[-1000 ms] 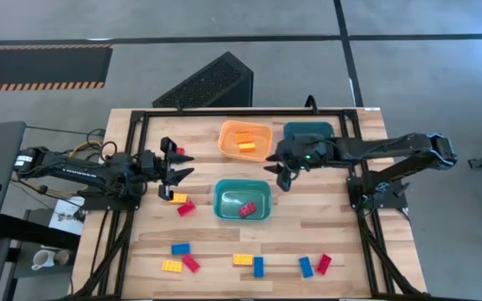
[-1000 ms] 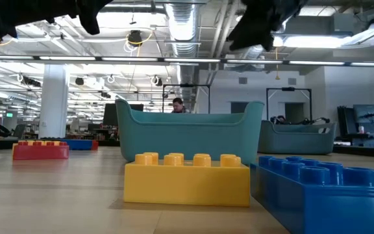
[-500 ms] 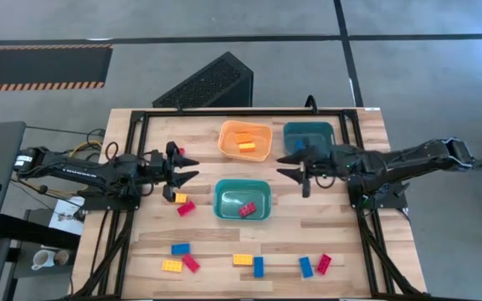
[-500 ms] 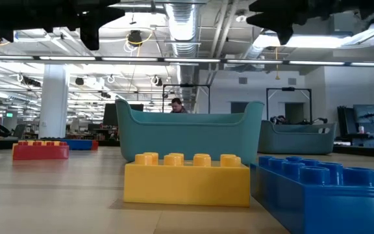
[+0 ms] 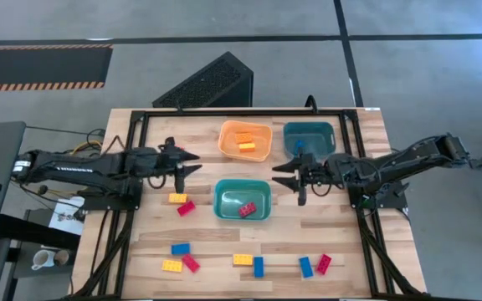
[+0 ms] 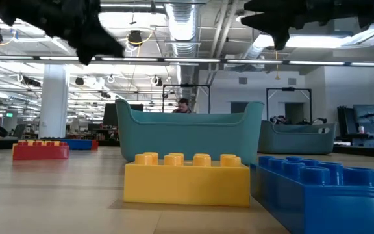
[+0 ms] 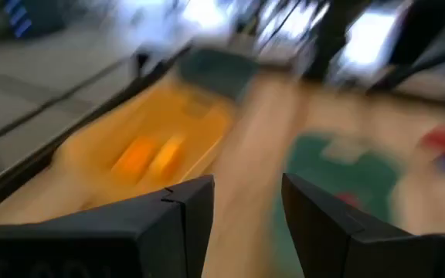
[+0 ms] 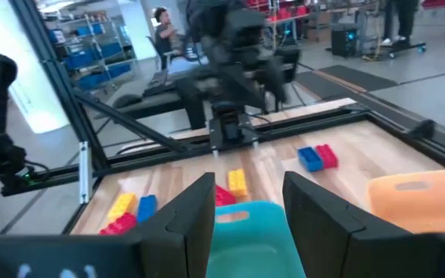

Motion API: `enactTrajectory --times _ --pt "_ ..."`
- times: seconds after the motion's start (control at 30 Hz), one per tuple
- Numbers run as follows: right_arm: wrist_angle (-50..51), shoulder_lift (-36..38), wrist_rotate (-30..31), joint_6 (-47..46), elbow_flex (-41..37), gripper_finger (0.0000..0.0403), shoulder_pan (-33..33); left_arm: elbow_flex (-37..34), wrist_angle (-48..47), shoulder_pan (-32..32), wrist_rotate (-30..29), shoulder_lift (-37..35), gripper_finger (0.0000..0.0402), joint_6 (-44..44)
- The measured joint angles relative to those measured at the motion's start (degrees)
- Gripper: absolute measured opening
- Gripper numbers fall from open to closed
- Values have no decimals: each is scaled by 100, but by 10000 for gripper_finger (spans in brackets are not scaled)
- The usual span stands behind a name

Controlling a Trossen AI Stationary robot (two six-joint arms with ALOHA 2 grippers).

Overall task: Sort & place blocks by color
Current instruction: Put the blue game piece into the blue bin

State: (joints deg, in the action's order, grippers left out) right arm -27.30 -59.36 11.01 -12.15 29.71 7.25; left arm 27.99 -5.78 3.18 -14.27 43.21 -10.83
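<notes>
Left gripper (image 5: 184,165) advanced; low view hides bin's (image 5: 242,201) red block (image 5: 246,210).

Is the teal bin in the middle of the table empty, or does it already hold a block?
Not empty. The high view shows one red block lying inside the middle teal bin, toward its right side; nothing else shows in it.

I'm looking straight down over the whole table (image 5: 308,230) in the high view. The low view is sitting at tabletop level, close behind a yellow block (image 6: 187,179), facing the teal bin (image 6: 190,133), which the high view is also showing (image 5: 243,201).
</notes>
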Motion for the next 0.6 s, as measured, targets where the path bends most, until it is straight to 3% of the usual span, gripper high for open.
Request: enactTrajectory --times 0.17,0.3,0.47,0.6 --pt "-390 -239 3 4 0 175 63 433 -1967 558 -295 44 140 -134" --pt "-572 -292 1 18 0 175 58 432 -2807 1387 35 253 140 -347" --pt "-757 -290 1 16 0 175 56 432 -2976 2236 953 787 153 -270" --pt "-877 -290 -18 12 0 175 63 430 -2978 2643 1217 1399 183 -181"
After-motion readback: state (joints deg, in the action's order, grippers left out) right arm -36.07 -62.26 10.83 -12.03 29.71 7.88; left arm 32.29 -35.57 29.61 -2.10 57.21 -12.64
